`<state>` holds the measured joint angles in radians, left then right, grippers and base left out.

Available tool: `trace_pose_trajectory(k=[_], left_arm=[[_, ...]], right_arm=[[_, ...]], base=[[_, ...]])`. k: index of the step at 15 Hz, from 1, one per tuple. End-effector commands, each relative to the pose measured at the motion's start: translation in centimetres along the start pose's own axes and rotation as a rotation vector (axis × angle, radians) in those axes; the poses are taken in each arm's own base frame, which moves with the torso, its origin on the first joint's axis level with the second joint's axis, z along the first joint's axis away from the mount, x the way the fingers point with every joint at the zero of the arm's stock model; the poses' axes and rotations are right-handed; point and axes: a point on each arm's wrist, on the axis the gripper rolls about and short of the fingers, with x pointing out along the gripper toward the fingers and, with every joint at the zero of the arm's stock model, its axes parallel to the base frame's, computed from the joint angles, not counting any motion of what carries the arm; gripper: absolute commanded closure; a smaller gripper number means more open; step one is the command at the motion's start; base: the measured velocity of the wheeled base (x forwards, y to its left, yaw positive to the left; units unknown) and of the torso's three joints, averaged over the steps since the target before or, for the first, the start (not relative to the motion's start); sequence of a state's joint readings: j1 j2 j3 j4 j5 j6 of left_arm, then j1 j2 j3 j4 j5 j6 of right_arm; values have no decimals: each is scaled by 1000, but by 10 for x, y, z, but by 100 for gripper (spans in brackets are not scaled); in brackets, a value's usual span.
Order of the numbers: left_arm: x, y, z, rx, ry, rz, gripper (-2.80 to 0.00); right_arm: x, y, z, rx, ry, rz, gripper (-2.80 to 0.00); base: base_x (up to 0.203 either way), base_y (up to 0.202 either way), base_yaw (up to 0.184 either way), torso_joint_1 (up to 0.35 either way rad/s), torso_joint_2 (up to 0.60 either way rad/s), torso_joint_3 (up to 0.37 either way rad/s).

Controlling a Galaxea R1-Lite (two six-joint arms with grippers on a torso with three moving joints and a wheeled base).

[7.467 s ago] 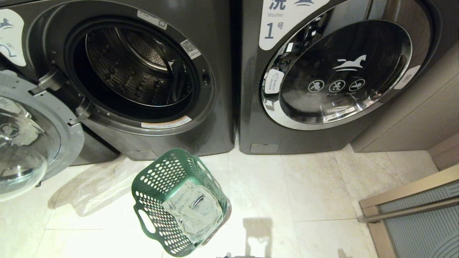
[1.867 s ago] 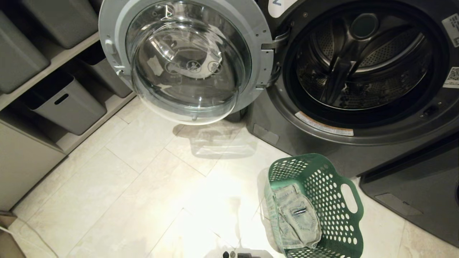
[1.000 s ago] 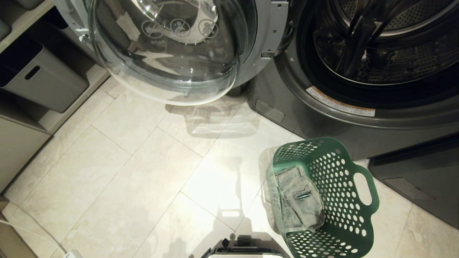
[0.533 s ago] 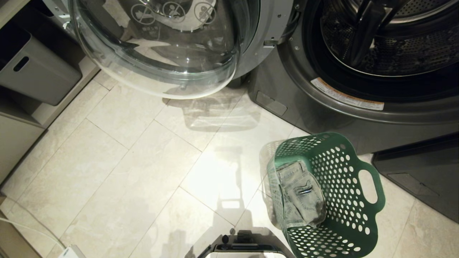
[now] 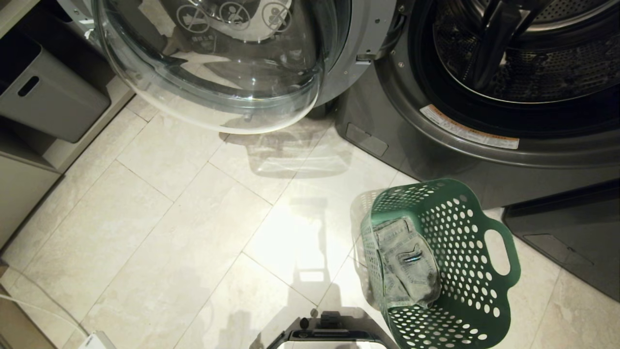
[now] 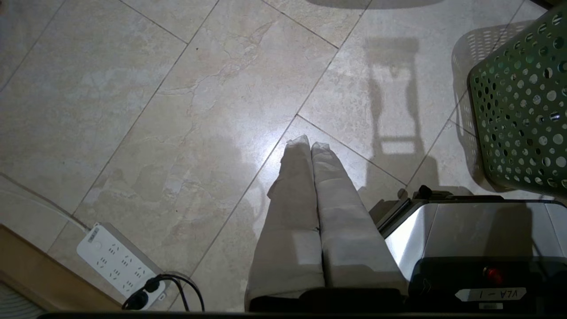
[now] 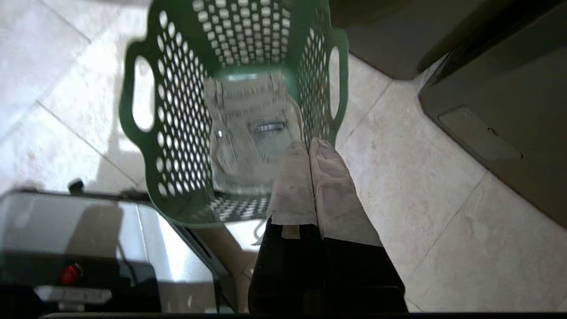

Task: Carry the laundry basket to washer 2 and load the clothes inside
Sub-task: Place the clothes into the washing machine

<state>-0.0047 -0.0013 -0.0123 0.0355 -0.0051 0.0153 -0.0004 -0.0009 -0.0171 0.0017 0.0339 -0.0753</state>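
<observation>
The laundry basket (image 5: 453, 271) sat on the floor tiles (image 5: 160, 228) at approx 4 o'clock in the head view, upright, just in front of the open washer (image 5: 484, 145). The clothes (image 5: 407, 264), folded pale denim, lay inside against the basket wall nearest frame centre. The washer's drum mouth (image 5: 523, 58) filled the 1–2 o'clock area, empty as far as could be seen; its glass door (image 5: 218, 63) was swung wide toward 11–12 o'clock. No "2" label showed in these views, so which washer it was couldn't be confirmed from here.

Neither arm showed in the head view. Left gripper (image 6: 310, 146) hung over bare tile, fingers pressed together w/ nothing between them, a power strip (image 6: 117, 261) off to one side on the floor. Right gripper (image 7: 309, 146) hovered above the basket's rim, also clenched on nothing, denim directly past its tips.

Judged step: carry part looked done, basket parked by the washer; loading not yet begun. Next move prob. called for the right gripper to open its fingers, drop into the basket at the denim, pinch a good fold, lift clear of the rim, then swing toward 1 o'clock into the drum. Risk: snagging the perforated wall or tipping the light basket.
</observation>
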Motion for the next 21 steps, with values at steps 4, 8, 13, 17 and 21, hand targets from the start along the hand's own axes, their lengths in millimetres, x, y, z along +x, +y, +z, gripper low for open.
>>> trace_pose_trajectory(k=[4,8,13,17,21], left_arm=[[0,0,0,0,1,1,0],[0,0,0,0,3,-1,0],[0,0,0,0,2,-1,0],[0,0,0,0,1,1,0],[0,0,0,0,1,-1,0]], right_arm=[[-21,-5,79,67,-149,12,0],[23,-9,146,195,33,112,0],[139,-11,152,282,442,162,0],[215,-11,105,299,770,111,0],[264,-13,37,283,994,9,0]], base=[[0,0,0,0,0,0],[0,0,0,0,0,0],[0,0,0,0,0,0],[0,0,0,0,0,0],[0,0,0,0,0,0]])
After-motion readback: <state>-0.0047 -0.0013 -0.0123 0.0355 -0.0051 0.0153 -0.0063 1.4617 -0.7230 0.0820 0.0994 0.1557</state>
